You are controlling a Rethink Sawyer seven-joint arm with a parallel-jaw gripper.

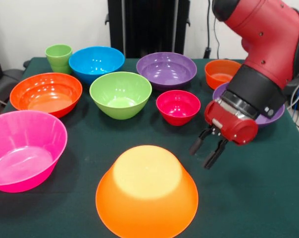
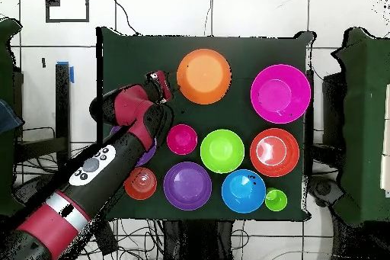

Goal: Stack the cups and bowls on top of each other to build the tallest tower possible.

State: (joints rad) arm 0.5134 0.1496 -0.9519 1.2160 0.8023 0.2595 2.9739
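I'm seeing the counter (image 1: 268, 198) under dark green cloth, nothing stacked yet, every piece sitting apart on its own

The arm (image 1: 268, 44) is coming in from the upper right of the front view, and the claw (image 1: 209, 148) is hanging open and empty, its two dark fingers (image 1: 216, 153) spread, just right of the big orange bowl (image 1: 147, 193). That bowl is sitting upturned at the near edge, base up, nothing on it

The pink bowl (image 1: 23, 148) is sitting upright at front left. Behind it the wide red-orange bowl (image 1: 46, 93) is sitting upright too. The green bowl (image 1: 121, 94) is sitting mid-counter, with the blue bowl (image 1: 97, 63) behind it and a purple bowl (image 1: 167, 68) to the blue one's right

I'm getting only a partial view of the second purple bowl (image 1: 273, 118); the arm's wrist is covering most of it. The small red-orange bowl (image 1: 222, 73) is sitting at far right behind it. The small magenta-red bowl (image 1: 178, 106) is sitting between the green bowl and the claw

The light-green cup (image 1: 59, 58) is standing upright at far left, just beside the blue bowl
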